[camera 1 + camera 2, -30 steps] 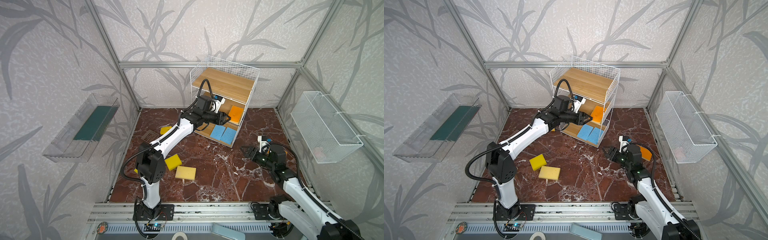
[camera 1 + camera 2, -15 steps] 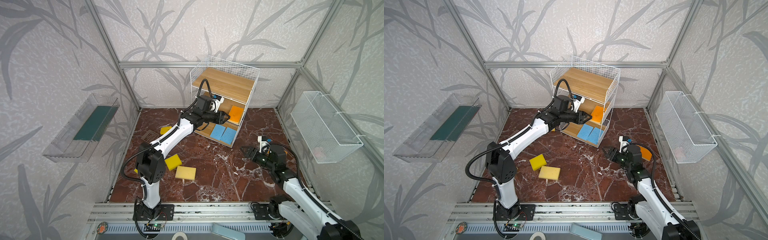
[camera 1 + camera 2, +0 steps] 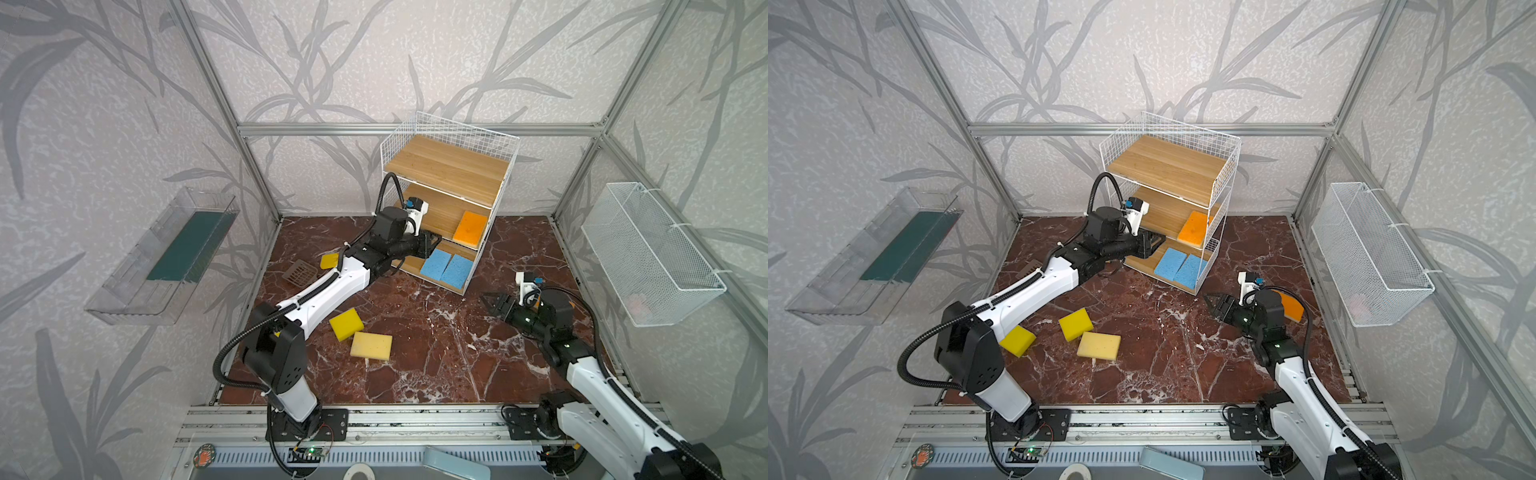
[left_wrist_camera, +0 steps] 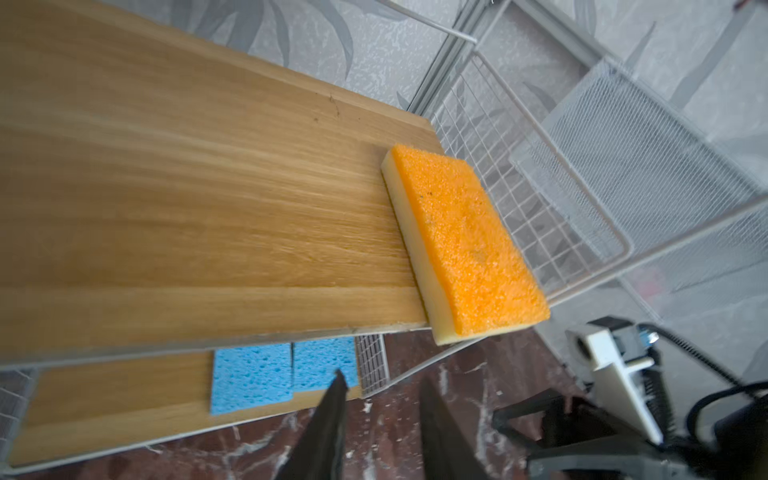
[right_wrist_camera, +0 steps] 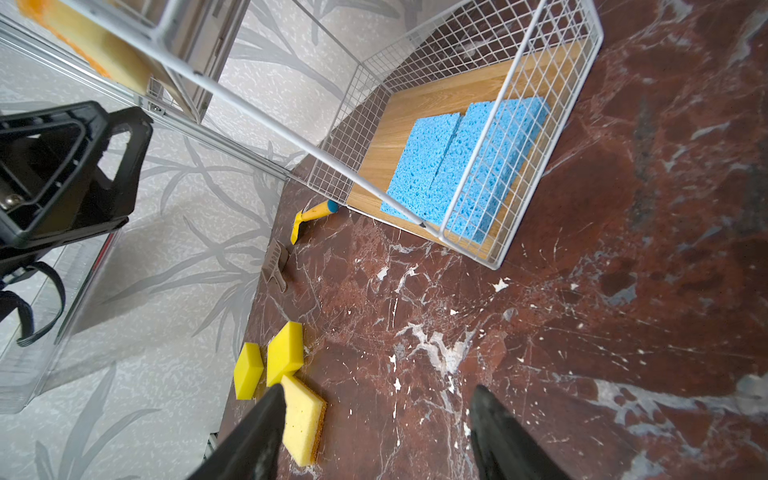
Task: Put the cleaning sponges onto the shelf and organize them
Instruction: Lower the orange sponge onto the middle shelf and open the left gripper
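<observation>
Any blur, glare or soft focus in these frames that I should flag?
Left wrist view: the middle wooden board smears toward the picture's edge, while the orange sponge is fairly crisp. Right wrist view: blue sponges and marble floor are sharp. Both top views: soft, even light, faint shadows, no strong glare.

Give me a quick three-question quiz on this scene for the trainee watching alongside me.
1. Multiple choice: which board of the shelf holds the two blue sponges? A top, B middle, C bottom.
2. True or false: the right gripper is holding something.
3. Short answer: what colour is the lone sponge on the shelf's middle board?
Key: 1 C; 2 false; 3 orange.
</observation>
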{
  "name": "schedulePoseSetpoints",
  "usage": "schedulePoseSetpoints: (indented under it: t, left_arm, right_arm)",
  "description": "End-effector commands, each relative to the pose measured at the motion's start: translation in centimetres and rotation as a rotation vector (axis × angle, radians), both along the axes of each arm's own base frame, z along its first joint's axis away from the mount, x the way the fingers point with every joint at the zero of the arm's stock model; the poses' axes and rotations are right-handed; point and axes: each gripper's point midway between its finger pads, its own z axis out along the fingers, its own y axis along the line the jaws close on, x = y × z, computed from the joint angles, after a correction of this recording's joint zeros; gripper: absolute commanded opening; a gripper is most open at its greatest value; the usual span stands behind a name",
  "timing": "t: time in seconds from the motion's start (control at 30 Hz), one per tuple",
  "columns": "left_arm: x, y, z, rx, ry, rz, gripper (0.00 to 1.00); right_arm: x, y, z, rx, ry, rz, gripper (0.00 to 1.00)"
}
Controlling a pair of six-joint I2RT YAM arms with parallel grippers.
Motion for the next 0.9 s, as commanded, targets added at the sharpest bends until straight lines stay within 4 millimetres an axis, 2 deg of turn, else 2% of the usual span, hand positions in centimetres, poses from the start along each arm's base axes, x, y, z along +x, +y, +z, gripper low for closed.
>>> schedulePoseSetpoints:
  t: [0.0, 0.1, 0.23, 0.37, 0.63, 0.87]
  left_arm:
    - [-0.2, -0.5, 1.7, -0.046, -0.048, -0.008, 0.16]
    - [-0.7, -1.3, 1.6, -0.052, -0.043, -0.029, 0.10]
    - [-1.1, -2.7, 1.5, -0.055, -0.043, -0.055, 0.09]
    - [-1.3, -4.0, 0.6, -0.033, -0.028, -0.077, 0.06]
    - [-1.1, -5.1, 0.6, -0.040, -0.025, -0.084, 0.03]
    - [-0.1, -5.6, 0.2, -0.033, -0.011, -0.076, 0.03]
  right_arm:
    - [-0.1, 0.0, 0.3, 0.013, -0.013, 0.005, 0.69]
    - [-0.1, 0.0, 0.2, 0.016, -0.011, 0.003, 0.69]
    - [-0.2, 0.0, 0.2, 0.013, -0.012, 0.003, 0.69]
    - [-0.1, 0.0, 0.3, 0.011, -0.016, 0.004, 0.69]
    - [-0.1, 0.0, 0.3, 0.008, -0.016, 0.007, 0.69]
    - [0.0, 0.1, 0.4, 0.009, -0.017, 0.013, 0.69]
